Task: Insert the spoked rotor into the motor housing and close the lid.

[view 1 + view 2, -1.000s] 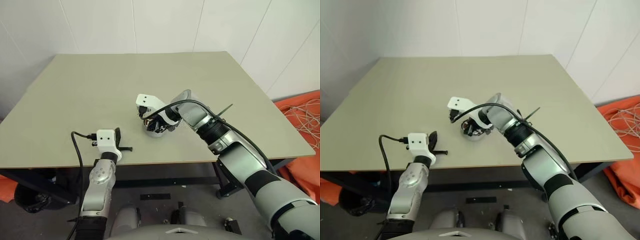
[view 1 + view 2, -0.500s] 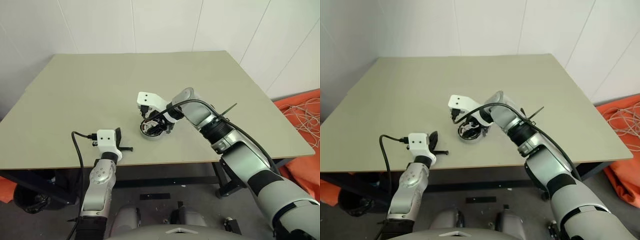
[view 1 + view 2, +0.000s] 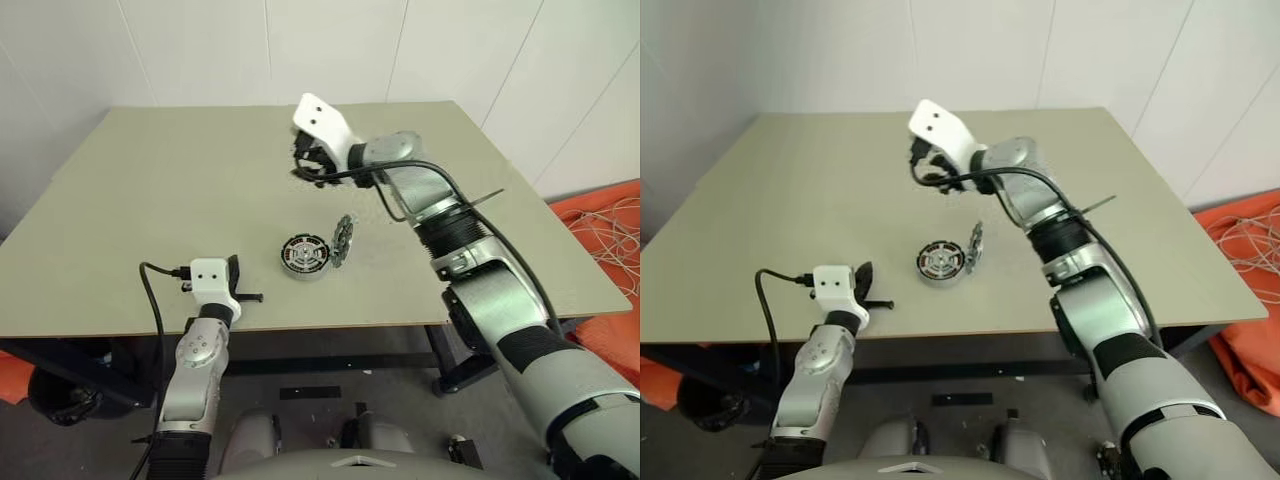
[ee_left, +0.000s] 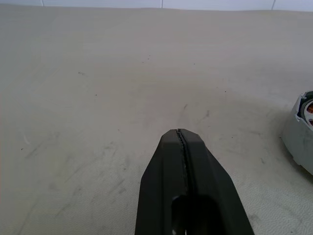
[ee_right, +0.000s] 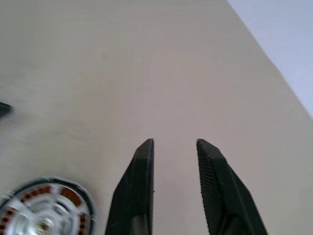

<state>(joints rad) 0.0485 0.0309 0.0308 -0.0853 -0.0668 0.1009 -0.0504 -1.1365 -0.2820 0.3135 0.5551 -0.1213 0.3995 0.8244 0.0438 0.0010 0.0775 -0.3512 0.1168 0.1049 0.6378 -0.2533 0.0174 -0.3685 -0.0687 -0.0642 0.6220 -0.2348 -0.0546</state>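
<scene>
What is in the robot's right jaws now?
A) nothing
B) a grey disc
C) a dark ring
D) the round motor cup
A: the right gripper has its jaws apart with only bare table between them, and the motor housing sits on the table below it.

The table (image 3: pixel 150 200) lay bare across its far half and down both side edges, so a hand could sweep there freely. Only the motor housing (image 3: pixel 305 254) stood in the way near the middle of the front edge, with the lid (image 3: pixel 344 239) tilted on edge against its right side.
</scene>
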